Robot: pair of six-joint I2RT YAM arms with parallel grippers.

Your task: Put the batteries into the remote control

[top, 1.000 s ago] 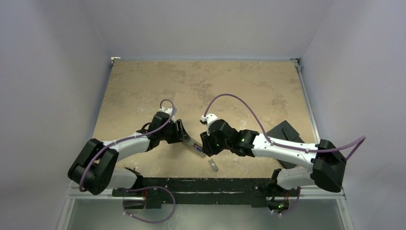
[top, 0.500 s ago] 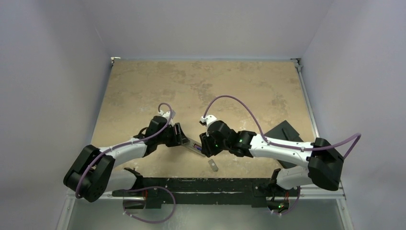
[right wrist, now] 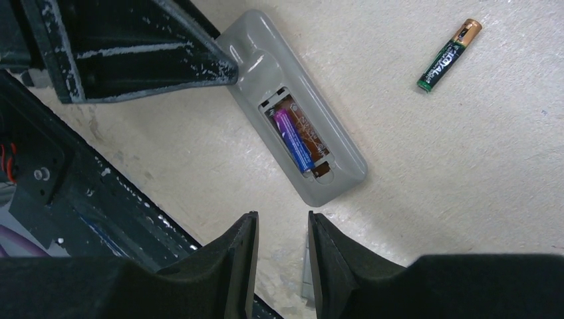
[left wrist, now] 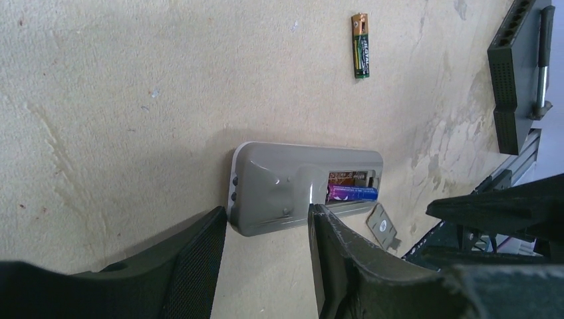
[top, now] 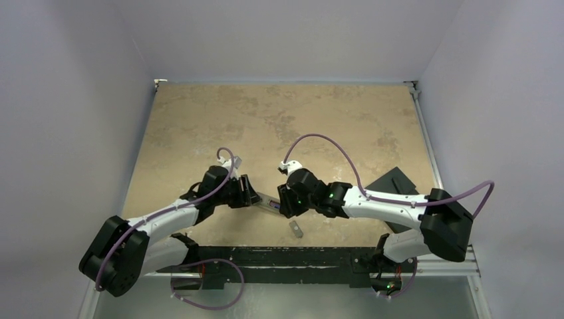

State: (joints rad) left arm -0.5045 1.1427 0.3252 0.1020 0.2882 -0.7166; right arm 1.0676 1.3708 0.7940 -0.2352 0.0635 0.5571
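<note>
The grey cover piece [top: 295,230] lies on the table [top: 266,119], nearest the arm bases. Just beyond it, the remote control [left wrist: 286,183] lies grey underside up, with the purple battery [left wrist: 352,193] seated in its recess. The left gripper [left wrist: 266,216] has its fingers spread, with the remote's left end between the tips. The right gripper [right wrist: 282,222] has its fingers narrowly parted and empty, at the remote's right end. Farther off, the dark battery [left wrist: 360,46] lies loose.

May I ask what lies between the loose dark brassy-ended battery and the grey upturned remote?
Nothing: only bare beige tabletop separates battery and remote, per right wrist view.
</note>
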